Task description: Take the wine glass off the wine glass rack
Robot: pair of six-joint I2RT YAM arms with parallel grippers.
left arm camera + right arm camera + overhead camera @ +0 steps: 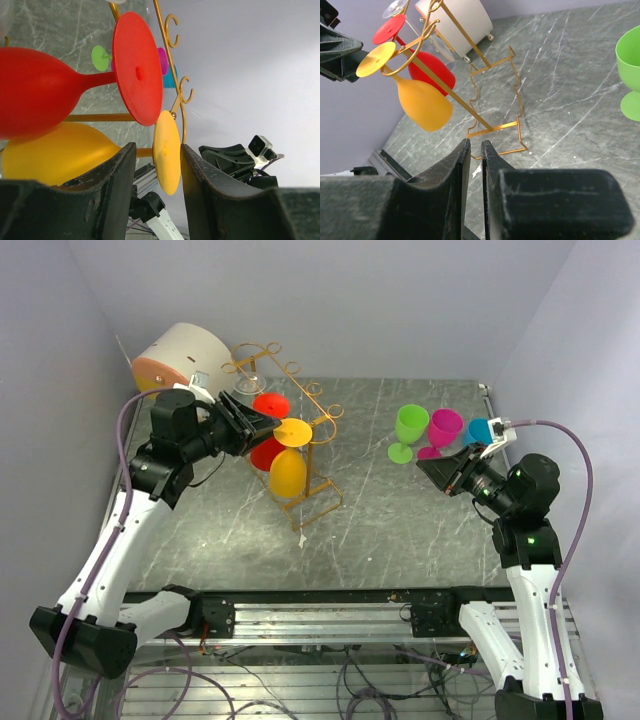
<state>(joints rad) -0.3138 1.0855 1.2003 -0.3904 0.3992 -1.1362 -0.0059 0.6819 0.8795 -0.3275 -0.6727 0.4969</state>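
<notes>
Fingers (117,190) of the left gripper (157,148) stand spread either side of the yellow glass (55,152), at its foot; whether they touch it cannot be told. It hangs from the rack (492,129) foot up, bowl down, with its stem lying across the fingers and the bowl outside one of them. Beyond the fingertips the rack also carries a red glass (40,92) and a clear glass (395,7), which is cut off. Right gripper (475,144): fingers almost pressed together, holding nothing.

Left arm (110,550) extends up from its base and bends inward at the elbow. The left end effector (255,427) points right, its fingers (117,185) partly open. Right arm (525,580) stands upright and bends left. The right end effector (428,468) has fingers (455,170) nearly together, with a thin slit between them.
</notes>
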